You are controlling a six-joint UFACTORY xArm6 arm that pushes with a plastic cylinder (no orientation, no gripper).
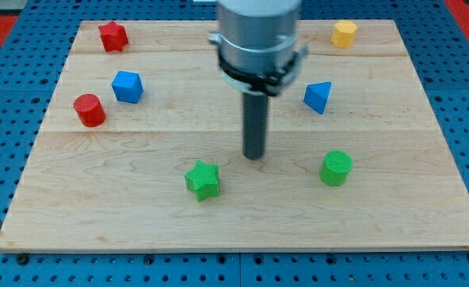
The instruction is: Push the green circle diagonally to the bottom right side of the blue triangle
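Camera view: my tip (254, 156) resting on the board (426, 215), touching no block; just a bare rod, so nothing to open, close or hold. Green circle (336, 168) lying to the tip's right and slightly lower, apart from it, below the blue triangle (317, 96), itself up and right of the tip. Green star (202, 179) sitting down-left of the tip; blue cube (127, 86), red cylinder (89, 110) and red star (113, 36) lying far up-left, yellow block (344, 33) far up-right.

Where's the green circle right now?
The green circle sits lower right on the board, below the blue triangle, right of my tip, untouched.
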